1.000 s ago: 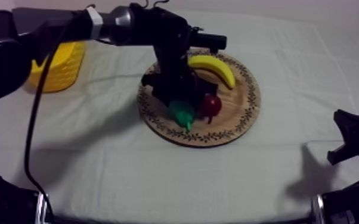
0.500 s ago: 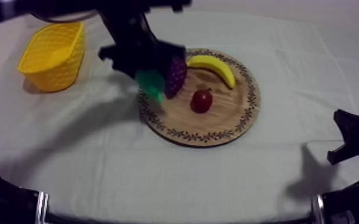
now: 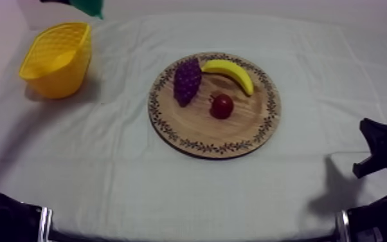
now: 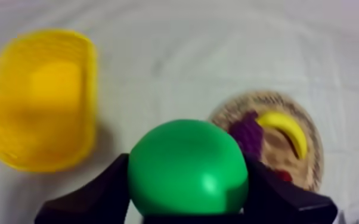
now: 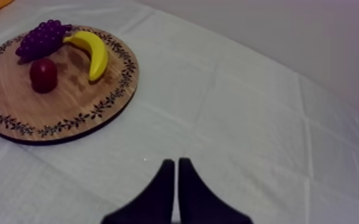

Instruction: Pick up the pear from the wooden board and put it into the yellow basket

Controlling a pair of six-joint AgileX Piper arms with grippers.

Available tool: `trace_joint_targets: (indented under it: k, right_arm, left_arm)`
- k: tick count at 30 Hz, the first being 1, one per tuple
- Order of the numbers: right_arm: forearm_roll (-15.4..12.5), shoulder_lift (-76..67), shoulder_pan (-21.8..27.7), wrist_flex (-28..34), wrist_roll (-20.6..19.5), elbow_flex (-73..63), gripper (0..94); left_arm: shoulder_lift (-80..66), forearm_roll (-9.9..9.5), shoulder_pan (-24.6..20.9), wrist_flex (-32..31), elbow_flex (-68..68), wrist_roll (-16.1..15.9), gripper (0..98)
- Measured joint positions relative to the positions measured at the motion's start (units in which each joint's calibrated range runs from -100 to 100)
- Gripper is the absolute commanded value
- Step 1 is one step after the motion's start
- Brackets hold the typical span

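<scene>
The left gripper [image 4: 188, 199] is closed round the pear [image 4: 188, 168], one black finger pressed to each side of the fruit; the wrist camera looks onto the pear's rounded end, so its long axis appears to run along the fingers, though that is a judgement. The pear hangs high above the cloth, over the bare stretch between the yellow basket [image 4: 90, 107] and the wooden board [image 4: 316, 149], and not yet over the basket's mouth; in the top view a green scrap of it shows past the basket's far corner. The basket is therefore off to one side of the held fruit, away from the board, and the carry probably needs a sideways shift that way before any lowering. The right gripper [image 5: 176, 192] has its fingers pressed together on nothing and rests low on the far side of the board, well apart from the basket.
</scene>
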Motion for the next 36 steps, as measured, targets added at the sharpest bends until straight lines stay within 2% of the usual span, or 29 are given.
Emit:
trace_joint_targets:
  k: [7, 14, 23, 29, 32, 36]
  right_arm:
    - [0.0, 0.0, 0.0, 0.0, 0.0, 0.0, 0.3]
    - [0.0, 0.0, 0.0, 0.0, 0.0, 0.0, 0.3]
    - [0.0, 0.0, 0.0, 0.0, 0.0, 0.0, 0.3]
    - [0.0, 0.0, 0.0, 0.0, 0.0, 0.0, 0.3]
    - [0.0, 0.0, 0.0, 0.0, 0.0, 0.0, 0.3]
    - [0.0, 0.0, 0.0, 0.0, 0.0, 0.0, 0.3]
  left_arm:
    - [1.37, -1.17, -8.33, -1.06, -2.14, -3.77, 53.1]
    - [5.45, -1.09, -15.08, -7.65, 2.68, -6.34, 54.7]
    - [13.73, -0.97, -17.85, -15.3, 8.09, -7.66, 55.9]
    - [18.98, -0.39, -18.5, -18.02, 8.48, -9.12, 86.6]
    - [20.68, -0.01, -19.1, -17.79, 8.08, -9.68, 92.8]
    - [19.03, 0.02, -19.68, -18.26, 9.82, -9.79, 95.1]
